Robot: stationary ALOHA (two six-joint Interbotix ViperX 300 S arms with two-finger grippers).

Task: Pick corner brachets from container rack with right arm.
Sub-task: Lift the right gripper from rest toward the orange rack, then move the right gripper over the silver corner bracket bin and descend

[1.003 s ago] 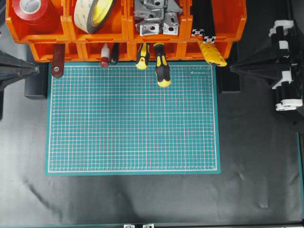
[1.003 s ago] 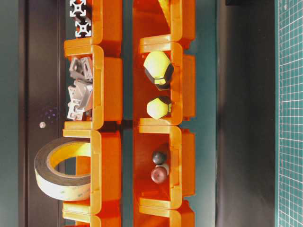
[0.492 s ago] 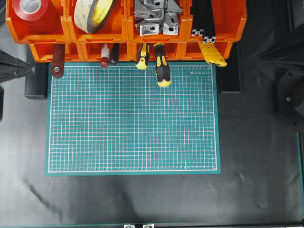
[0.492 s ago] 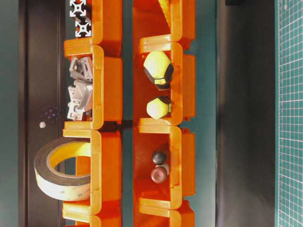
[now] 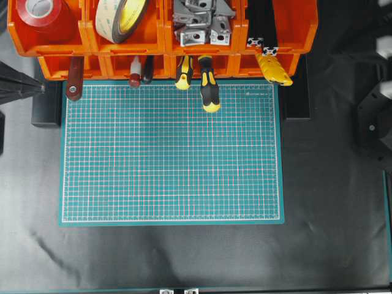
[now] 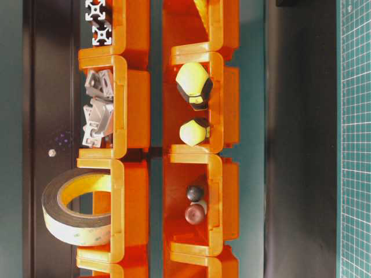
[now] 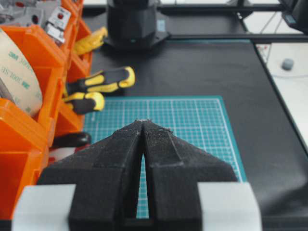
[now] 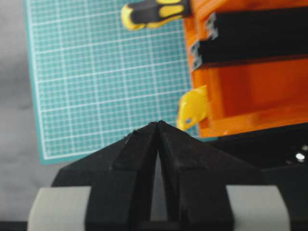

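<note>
The corner brachets (image 5: 197, 24) are a pile of silver-grey pieces in the third upper bin of the orange container rack (image 5: 165, 50). They also show in the table-level view (image 6: 97, 110) and at the top left of the left wrist view (image 7: 43, 17). My right gripper (image 8: 158, 123) is shut and empty, high above the right edge of the green mat, short of the rack's end bin (image 8: 250, 96). The right arm (image 5: 372, 119) is a dark blur at the right in the overhead view. My left gripper (image 7: 143, 121) is shut and empty, resting left of the mat (image 5: 40, 89).
The end bin holds black extrusion bars (image 5: 263, 24), with a yellow knife (image 5: 274, 70) below. Two yellow-black screwdrivers (image 5: 208, 92) stick out over the green cutting mat (image 5: 171, 159). A red tape roll (image 5: 40, 15) and a foam tape roll (image 5: 122, 18) fill the left bins.
My right arm has lifted off its rest beside the rack; its shut gripper has left the spot right of the mat and risen. The left arm has moved only slightly.
</note>
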